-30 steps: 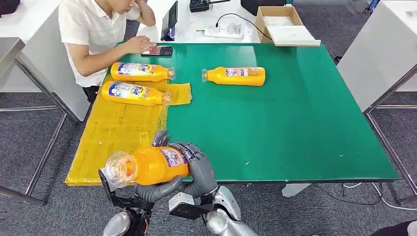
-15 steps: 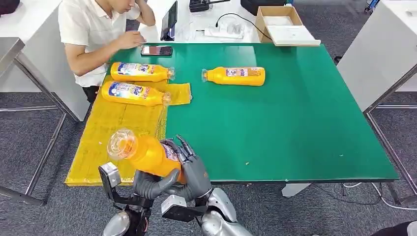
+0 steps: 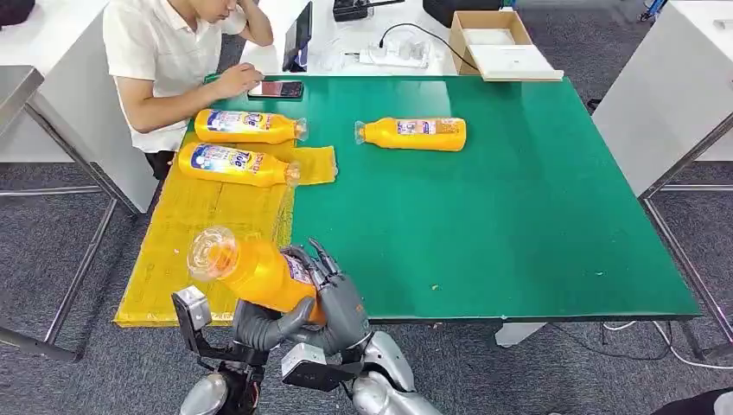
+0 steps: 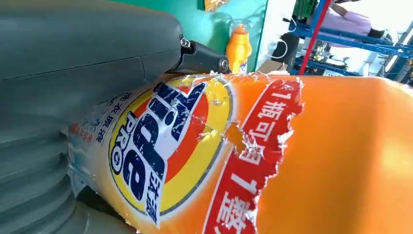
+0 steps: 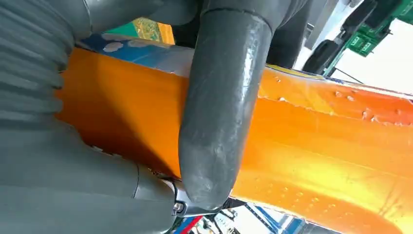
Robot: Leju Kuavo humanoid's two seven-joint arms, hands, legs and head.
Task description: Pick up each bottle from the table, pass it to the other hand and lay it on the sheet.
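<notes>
Green surface (image 3: pixel 519 216), yellow sheet (image 3: pixel 207 233) draping its left edge; grey carpet around. The left hand (image 3: pixel 259 324), with the right hand (image 3: pixel 341 303) open beside it, grips one orange detergent bottle (image 3: pixel 259 272) at the near edge.

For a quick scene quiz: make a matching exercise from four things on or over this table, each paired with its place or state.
Things:
1. held bottle
2. lone bottle
3. phone
4. cardboard box

Places or states:
A. lying on bare green table
B. under a person's hand
C. on the white desk beyond
D. gripped by the left hand, over the yellow sheet's near corner

Pairs: 1-D, 2-A, 3-B, 4-C
</notes>
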